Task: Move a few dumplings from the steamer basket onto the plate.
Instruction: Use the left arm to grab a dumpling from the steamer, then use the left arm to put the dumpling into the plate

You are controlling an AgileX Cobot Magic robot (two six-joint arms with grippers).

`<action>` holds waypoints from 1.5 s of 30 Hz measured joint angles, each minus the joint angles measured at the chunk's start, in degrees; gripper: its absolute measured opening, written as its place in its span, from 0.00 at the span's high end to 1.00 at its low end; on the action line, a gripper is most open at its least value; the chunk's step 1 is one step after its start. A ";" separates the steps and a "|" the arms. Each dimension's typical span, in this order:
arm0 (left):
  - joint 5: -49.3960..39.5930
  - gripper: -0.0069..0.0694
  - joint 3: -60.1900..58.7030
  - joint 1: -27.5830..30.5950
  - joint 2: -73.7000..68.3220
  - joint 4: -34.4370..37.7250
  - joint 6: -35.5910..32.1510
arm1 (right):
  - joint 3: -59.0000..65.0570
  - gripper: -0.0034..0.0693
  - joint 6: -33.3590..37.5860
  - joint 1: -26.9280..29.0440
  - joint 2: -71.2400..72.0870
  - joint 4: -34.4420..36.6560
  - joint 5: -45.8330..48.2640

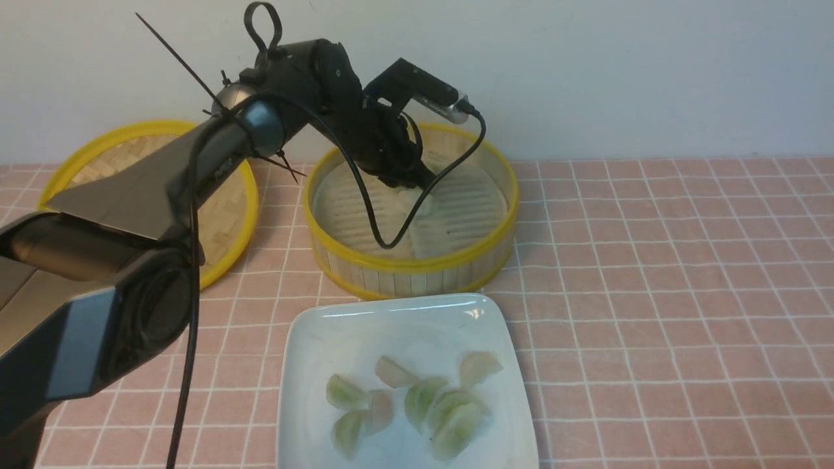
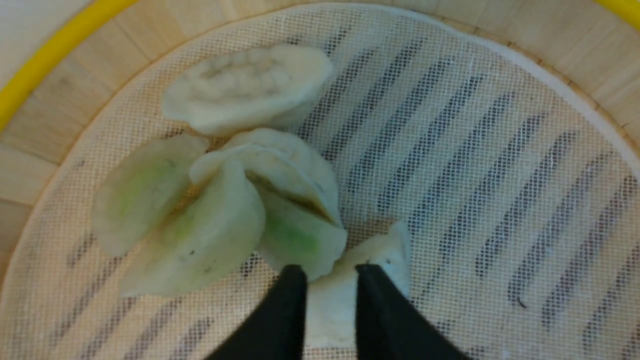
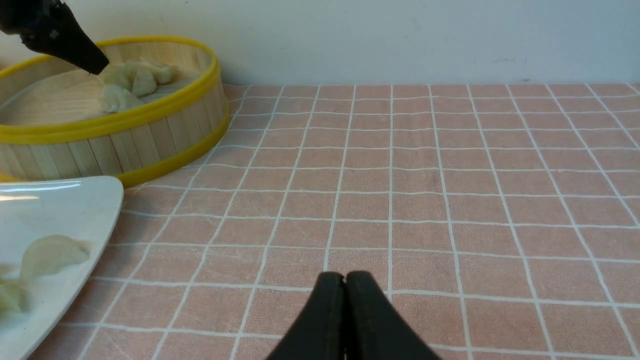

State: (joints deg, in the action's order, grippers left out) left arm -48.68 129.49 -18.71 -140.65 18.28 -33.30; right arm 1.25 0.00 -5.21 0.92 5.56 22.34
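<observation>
The steamer basket (image 1: 417, 264) stands at the middle back, and its wall also shows in the left wrist view (image 2: 45, 145). My left gripper (image 1: 420, 185) reaches down into it. In the left wrist view the gripper (image 2: 331, 270) is slightly open over a whitish dumpling (image 2: 330, 305) that lies on the mesh liner. Several pale green and whitish dumplings (image 2: 210, 220) are clustered just beyond it. The white plate (image 1: 404, 312) sits in front of the basket with several dumplings (image 1: 423, 400) on it. My right gripper (image 3: 345, 276) is shut and empty over the tablecloth, right of the plate (image 3: 60, 200).
The flat woven lid (image 1: 225, 208) with a yellow rim lies left of the basket, partly behind my left arm. A pink checked cloth (image 1: 651, 293) covers the table. A pale wall runs along the back. The left arm's cable (image 1: 391, 241) hangs into the basket.
</observation>
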 joint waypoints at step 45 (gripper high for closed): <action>-22.20 0.43 4.59 -0.10 14.58 -2.34 5.94 | 0.00 0.97 0.00 0.00 0.00 0.00 0.00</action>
State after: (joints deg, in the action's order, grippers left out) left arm -70.88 134.08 -18.81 -126.07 15.94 -27.36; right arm 1.25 0.00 -5.21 0.92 5.56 22.34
